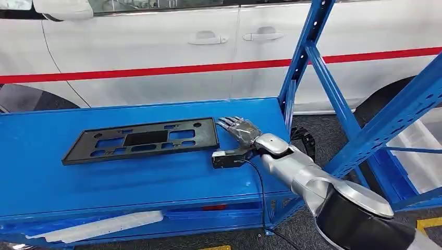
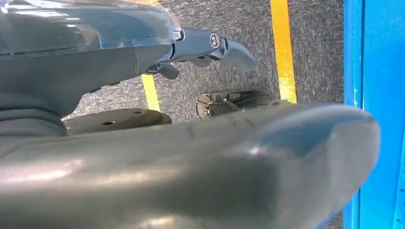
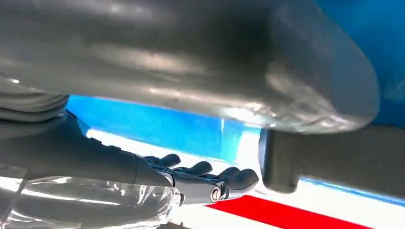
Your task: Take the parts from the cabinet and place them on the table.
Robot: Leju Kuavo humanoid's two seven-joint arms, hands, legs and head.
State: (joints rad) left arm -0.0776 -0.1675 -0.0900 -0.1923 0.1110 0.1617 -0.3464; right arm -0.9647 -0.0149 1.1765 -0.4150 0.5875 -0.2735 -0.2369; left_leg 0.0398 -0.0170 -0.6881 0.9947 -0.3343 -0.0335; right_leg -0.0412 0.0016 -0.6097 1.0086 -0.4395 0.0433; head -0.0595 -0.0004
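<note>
One black part (image 1: 143, 139) lies flat on the blue table (image 1: 47, 177) at left-centre of the head view, so that placement looks done; right hand (image 1: 241, 130) beside its right end, fingers extended, holding nothing; left hand (image 2: 210, 47) hangs empty.

Car workshop: white car (image 1: 156, 47), blue racking (image 1: 333, 99)

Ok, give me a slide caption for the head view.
Right hand open beside the black plastic panel lying flat on the blue table, white car behind.
</note>
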